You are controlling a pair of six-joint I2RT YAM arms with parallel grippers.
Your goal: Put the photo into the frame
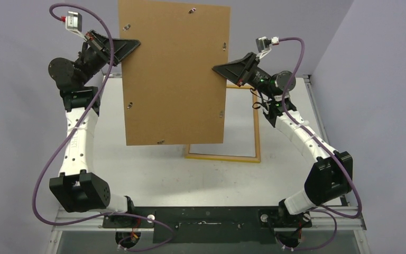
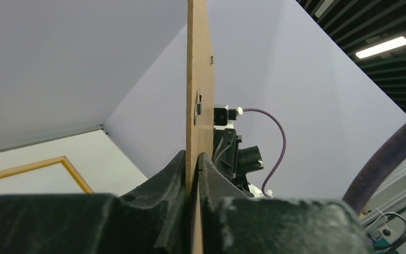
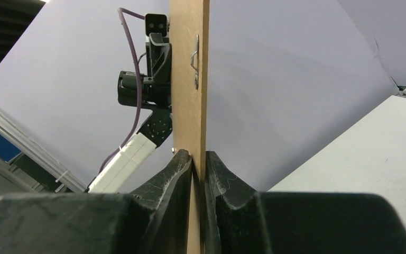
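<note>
left gripper (image 2: 192, 161) and right gripper (image 3: 199, 157) clamp brown board (image 1: 174, 74) above thin light-wood frame (image 1: 224, 156).

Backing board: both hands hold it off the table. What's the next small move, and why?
Probably lower the backing board onto the frame. The left hand and right hand pinch its side edges, and it hangs over the frame.

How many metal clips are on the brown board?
6 clips on the board: one at top, two on its left edge, two on its right edge, one at bottom. Others may be hidden.
</note>
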